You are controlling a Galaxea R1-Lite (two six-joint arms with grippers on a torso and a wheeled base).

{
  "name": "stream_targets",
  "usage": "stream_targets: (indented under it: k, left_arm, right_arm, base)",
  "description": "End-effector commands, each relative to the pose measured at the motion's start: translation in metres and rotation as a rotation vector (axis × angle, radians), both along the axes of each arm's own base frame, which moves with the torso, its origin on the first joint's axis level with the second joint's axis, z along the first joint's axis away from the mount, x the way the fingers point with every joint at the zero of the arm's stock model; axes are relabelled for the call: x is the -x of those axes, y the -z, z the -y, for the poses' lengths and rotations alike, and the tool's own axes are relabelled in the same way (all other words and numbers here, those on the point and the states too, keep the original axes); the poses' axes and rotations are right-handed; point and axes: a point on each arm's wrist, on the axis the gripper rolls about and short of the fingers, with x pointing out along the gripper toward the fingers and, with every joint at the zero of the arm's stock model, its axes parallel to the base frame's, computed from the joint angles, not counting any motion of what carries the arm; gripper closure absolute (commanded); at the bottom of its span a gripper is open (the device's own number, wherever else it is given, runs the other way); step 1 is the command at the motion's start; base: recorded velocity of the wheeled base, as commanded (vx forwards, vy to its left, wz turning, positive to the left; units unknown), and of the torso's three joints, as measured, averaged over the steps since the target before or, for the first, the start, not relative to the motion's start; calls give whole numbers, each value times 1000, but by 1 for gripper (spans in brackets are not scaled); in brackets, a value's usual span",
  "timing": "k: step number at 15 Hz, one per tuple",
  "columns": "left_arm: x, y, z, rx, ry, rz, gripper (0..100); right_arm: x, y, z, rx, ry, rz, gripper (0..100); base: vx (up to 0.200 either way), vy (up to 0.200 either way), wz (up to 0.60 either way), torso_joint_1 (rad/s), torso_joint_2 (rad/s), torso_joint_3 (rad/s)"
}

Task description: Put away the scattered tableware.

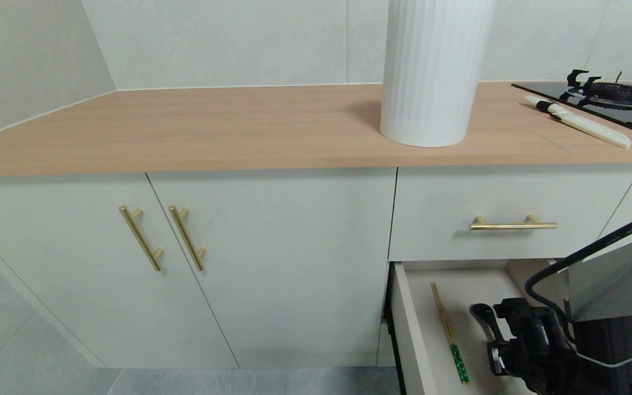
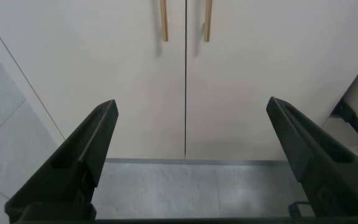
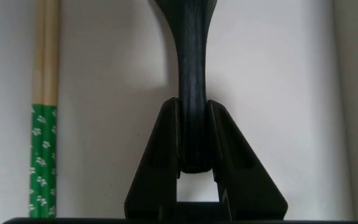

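A black utensil [image 1: 482, 315], probably a spoon, is held by its handle [image 3: 191, 56] in my right gripper [image 3: 192, 106], which is shut on it inside the open lower drawer [image 1: 409, 323]. In the head view the right gripper [image 1: 500, 337] hangs low over the drawer's pale floor. A pair of wooden chopsticks [image 1: 449, 334] with green patterned ends [image 3: 44, 124] lies on the drawer floor beside the utensil, apart from it. A white knife [image 1: 579, 122] lies on the wooden counter at the right. My left gripper [image 2: 191, 107] is open and holds nothing, low in front of the cabinet doors.
A tall white ribbed container [image 1: 431, 71] stands on the counter [image 1: 212, 126] above the drawers. A black gas hob [image 1: 612, 96] sits at the far right. The upper drawer with a gold handle [image 1: 512, 225] is closed, just above the open one. Two cabinet doors [image 1: 239, 263] are closed.
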Motion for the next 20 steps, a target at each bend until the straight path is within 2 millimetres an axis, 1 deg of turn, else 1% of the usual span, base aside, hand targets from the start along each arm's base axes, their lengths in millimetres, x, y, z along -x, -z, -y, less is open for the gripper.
stream_targets:
  k: [1, 4, 5, 11, 13, 15, 17, 18, 19, 20]
  left_arm:
    - [0, 0, 0, 1, -1, 0, 0]
    - [0, 0, 0, 1, -1, 0, 0]
    - [0, 0, 0, 1, -1, 0, 0]
    - [0, 0, 0, 1, -1, 0, 0]
    - [0, 0, 0, 1, -1, 0, 0]
    - [0, 0, 0, 1, -3, 0, 0]
    - [0, 0, 0, 1, -1, 0, 0]
    - [0, 0, 0, 1, -1, 0, 0]
    - [0, 0, 0, 1, -1, 0, 0]
    - [0, 0, 0, 1, -3, 0, 0]
  right_arm:
    - [0, 2, 0, 2, 0, -6, 100]
    - [0, 2, 1, 2, 2, -6, 100]
    - [0, 2, 1, 2, 2, -6, 0]
    - [0, 2, 1, 0, 2, -6, 0]
    - [0, -2, 1, -1, 2, 4, 0]
    - [1, -17, 1, -8, 7, 47, 0]
    - [4, -43, 3, -23, 8, 115, 0]
    - [5, -48, 3, -23, 7, 126, 0]
    - [11, -69, 8, -14, -2, 172, 0]
    - [13, -76, 9, -13, -4, 186, 0]
  base:
    - [0, 0, 0, 0, 0, 0]
    - [0, 0, 0, 0, 0, 0]
    - [0, 0, 0, 0, 0, 0]
    - [0, 0, 0, 0, 0, 0]
    - [0, 0, 0, 0, 0, 0]
    - [0, 0, 0, 0, 0, 0]
    - [0, 0, 0, 0, 0, 0]
    - [0, 0, 0, 0, 0, 0]
    - [0, 0, 0, 0, 0, 0]
    - [0, 0, 0, 0, 0, 0]
